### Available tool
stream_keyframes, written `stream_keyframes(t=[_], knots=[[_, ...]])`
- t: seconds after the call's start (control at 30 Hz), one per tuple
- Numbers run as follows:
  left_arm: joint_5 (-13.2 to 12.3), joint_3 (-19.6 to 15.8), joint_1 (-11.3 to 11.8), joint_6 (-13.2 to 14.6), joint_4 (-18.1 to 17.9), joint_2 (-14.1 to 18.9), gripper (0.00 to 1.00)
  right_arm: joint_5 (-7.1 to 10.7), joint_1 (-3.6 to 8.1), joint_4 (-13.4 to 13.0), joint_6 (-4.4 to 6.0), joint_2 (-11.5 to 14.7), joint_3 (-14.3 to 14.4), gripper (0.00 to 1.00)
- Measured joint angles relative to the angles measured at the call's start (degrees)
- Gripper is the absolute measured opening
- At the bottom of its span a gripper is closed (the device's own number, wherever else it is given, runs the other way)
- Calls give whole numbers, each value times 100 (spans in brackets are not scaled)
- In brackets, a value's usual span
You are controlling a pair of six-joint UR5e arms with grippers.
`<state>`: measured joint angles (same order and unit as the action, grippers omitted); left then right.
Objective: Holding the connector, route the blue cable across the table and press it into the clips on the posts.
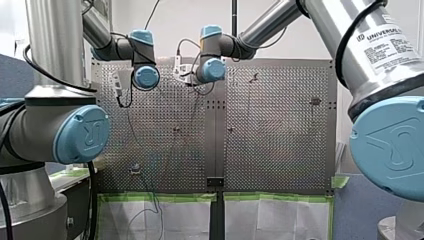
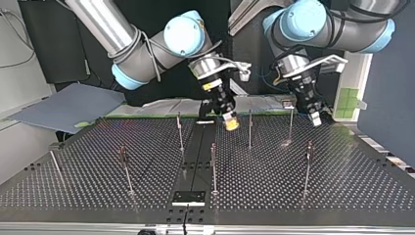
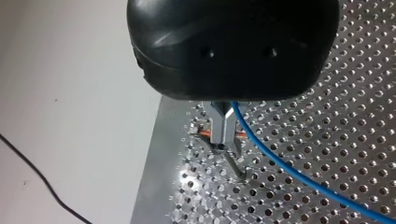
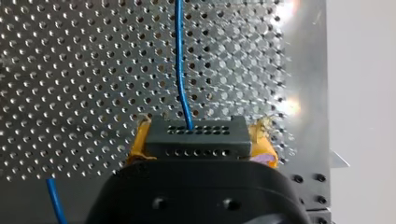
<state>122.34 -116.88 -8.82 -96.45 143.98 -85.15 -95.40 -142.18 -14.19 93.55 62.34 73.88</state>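
My right gripper (image 4: 198, 133) is shut on a grey connector block (image 4: 201, 142), held between its yellow pads (image 4: 137, 142). The blue cable (image 4: 181, 70) leaves the connector and runs ahead over the perforated table (image 4: 70, 70). In the top view this gripper (image 2: 229, 121) hangs near the middle posts. My left gripper (image 3: 224, 142) has its metal fingers shut, with the blue cable (image 3: 280, 161) coming out beside them and trailing away over the plate. It hovers right over a thin post (image 3: 236, 168) with an orange clip part behind the fingers. In the top view it (image 2: 314, 116) sits at the right.
Several thin upright posts stand across the plate, among them one (image 2: 180, 132) left of the middle and one (image 2: 308, 169) at the right. A black seam strip (image 2: 193, 161) runs down the middle. Green-taped white sheets (image 1: 165, 215) cover the table's near edge in the front view.
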Motion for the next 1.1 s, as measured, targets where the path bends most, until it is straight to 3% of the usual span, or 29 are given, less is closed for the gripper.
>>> stream_keyframes(t=[0.27, 0.53, 0.77, 1.1], knots=[[-219, 182, 208, -29, 5, -251, 0, 27, 1, 117, 48, -314, -402, 0], [-442, 210, 493, -61, -73, -292, 0, 74, 32, 254, 122, -497, -788, 0], [-840, 263, 821, -75, -174, -369, 0, 122, 50, 429, 142, -693, -1137, 0], [-1346, 364, 914, -195, -209, -493, 0, 185, 45, 459, 174, -724, -1634, 0]])
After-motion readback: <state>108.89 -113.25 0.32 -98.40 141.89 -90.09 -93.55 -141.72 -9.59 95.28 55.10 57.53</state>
